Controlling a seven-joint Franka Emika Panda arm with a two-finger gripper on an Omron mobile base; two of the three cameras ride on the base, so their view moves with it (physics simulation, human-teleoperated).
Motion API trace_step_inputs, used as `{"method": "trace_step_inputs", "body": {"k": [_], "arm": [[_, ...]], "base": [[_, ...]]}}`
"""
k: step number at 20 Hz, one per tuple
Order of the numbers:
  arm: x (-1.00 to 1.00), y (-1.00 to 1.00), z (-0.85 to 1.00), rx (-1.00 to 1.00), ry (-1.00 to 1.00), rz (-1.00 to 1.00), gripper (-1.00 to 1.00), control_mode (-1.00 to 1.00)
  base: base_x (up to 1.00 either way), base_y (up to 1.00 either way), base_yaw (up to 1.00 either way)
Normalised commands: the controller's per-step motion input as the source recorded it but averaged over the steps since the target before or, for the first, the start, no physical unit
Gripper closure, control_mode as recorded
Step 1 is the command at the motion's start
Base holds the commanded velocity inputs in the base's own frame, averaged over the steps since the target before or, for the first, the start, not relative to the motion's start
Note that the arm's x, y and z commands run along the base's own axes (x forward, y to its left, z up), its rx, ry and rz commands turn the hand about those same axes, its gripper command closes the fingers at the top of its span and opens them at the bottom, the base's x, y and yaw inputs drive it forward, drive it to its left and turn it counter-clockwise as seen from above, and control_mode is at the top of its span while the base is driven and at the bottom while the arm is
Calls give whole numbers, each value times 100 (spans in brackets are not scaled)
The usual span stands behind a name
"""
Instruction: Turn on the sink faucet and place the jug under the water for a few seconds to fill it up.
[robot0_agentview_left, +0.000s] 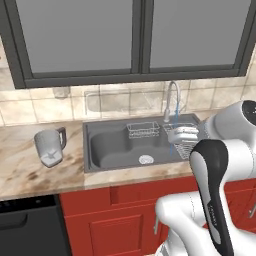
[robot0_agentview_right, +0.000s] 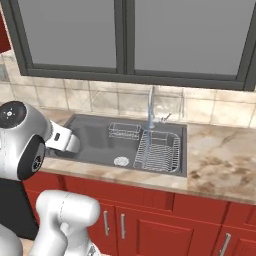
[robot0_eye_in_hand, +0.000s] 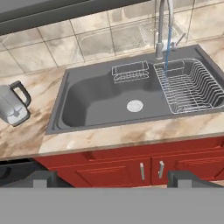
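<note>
Here, going from left to right as seen along the hand, the jug is found first: it stands upright on the marble counter, far off to the hand's left and well apart from it, with its dark handle turned toward the sink. The jug is touched by nothing. Next, ahead of the hand and past the red cabinet doors, the dark grey sink is set into the counter, with a round silver drain near its middle. A small wire basket is seen at the back wall of the basin. Further to the right a larger wire rack is seated in the sink. Behind it, ahead and to the right of the hand, the sink faucet is mounted on the rim, and the water is seen as a thin blue stream falling from the spout into the back of the rack. The hand is held released, its two fingertips spread wide with nothing between them, short of the counter edge.
</note>
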Motion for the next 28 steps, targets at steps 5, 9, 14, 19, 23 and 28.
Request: {"method": "trace_step_inputs", "body": {"k": [5, 9, 14, 19, 23, 28], "arm": [[0, 0, 0, 0, 0, 0, -100, 100], [0, 0, 0, 0, 0, 0, -100, 100], [0, 0, 0, 0, 0, 0, -100, 100], [0, 0, 0, 0, 0, 0, -100, 100], [0, 0, 0, 0, 0, 0, -100, 100], [0, 0, 0, 0, 0, 0, -100, 100]], "base": [[0, 37, 4], [0, 24, 0], [2, 20, -2], [8, 39, -6], [16, 38, -6], [20, 28, -3]]}}
